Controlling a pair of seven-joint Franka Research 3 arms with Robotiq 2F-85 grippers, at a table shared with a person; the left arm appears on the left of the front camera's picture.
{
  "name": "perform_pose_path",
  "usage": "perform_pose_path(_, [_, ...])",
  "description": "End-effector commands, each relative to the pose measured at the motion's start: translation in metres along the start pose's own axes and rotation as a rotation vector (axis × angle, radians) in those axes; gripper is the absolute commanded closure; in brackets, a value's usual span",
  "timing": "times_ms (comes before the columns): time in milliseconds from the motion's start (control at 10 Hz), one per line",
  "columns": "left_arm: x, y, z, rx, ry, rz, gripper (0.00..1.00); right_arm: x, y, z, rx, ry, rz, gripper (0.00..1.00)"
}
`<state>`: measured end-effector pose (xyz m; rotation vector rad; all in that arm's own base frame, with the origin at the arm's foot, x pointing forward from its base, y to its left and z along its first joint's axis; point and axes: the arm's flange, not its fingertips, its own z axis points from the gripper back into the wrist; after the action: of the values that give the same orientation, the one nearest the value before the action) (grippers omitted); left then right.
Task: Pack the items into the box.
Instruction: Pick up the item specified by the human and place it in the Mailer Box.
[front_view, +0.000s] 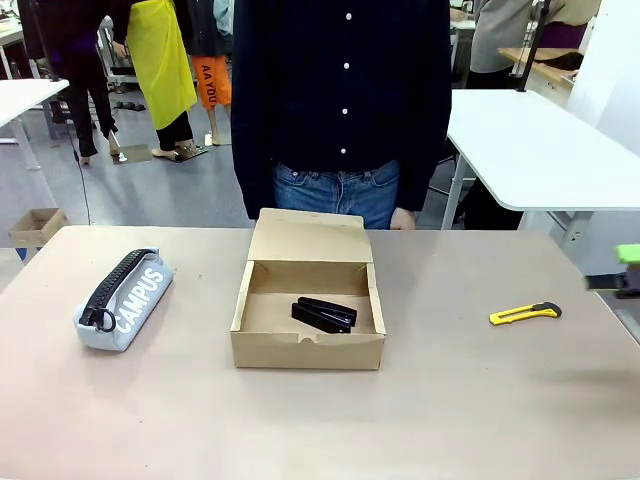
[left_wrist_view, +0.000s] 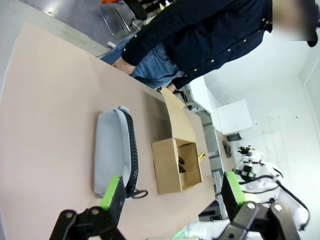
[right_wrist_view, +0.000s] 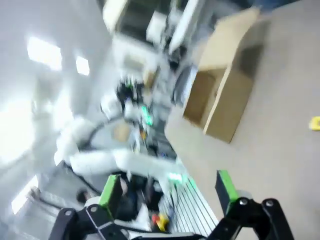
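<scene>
The stapler (front_view: 324, 314) lay in the open box (front_view: 308, 350) and the pouch (front_view: 125, 300) on the table (front_view: 450, 400) well to its left, so the left claw (left_wrist_view: 172, 189), spread wide and empty like the right claw (right_wrist_view: 167, 189), probably needed to pinch the pouch across its middle and lay it beside the stapler.

The brown cardboard box (front_view: 308, 325) sits mid-table, flap lid raised; the black stapler (front_view: 324, 314) lies inside; the grey "CAMPUS" pouch (front_view: 125, 300) lies well left of it.

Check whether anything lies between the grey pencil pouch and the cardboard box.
Nothing visible does: bare beige tabletop separates the light grey soft pencil pouch from the open brown cardboard box.
</scene>
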<state>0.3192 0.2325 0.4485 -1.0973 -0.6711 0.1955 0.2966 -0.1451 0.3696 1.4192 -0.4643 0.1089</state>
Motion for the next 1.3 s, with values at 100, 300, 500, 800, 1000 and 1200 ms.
perform_pose_path(100, [0.001, -0.001, -0.001, -0.023, -0.019, -0.018, 0.00, -0.068, -0.031, -0.016, -0.063, -0.308, -0.216, 0.00])
perform_pose_path(300, [0.001, -0.001, -0.001, -0.023, -0.019, -0.018, 0.00, -0.010, -0.025, 0.026, 0.005, -0.137, -0.087, 0.00])
perform_pose_path(500, [0.001, -0.001, -0.001, -0.023, -0.019, -0.018, 0.00, -0.010, -0.025, 0.026, 0.005, -0.137, -0.087, 0.00])
perform_pose_path(800, [0.001, -0.001, -0.001, -0.023, -0.019, -0.018, 0.00, -0.010, -0.025, 0.026, 0.005, -0.137, -0.087, 0.00])
perform_pose_path(1000, [0.001, -0.001, -0.001, -0.023, -0.019, -0.018, 0.00, -0.010, -0.025, 0.026, 0.005, -0.137, -0.087, 0.00])
perform_pose_path(1200, [0.001, -0.001, -0.001, -0.023, -0.019, -0.018, 0.00, -0.010, -0.025, 0.026, 0.005, -0.137, -0.087, 0.00])
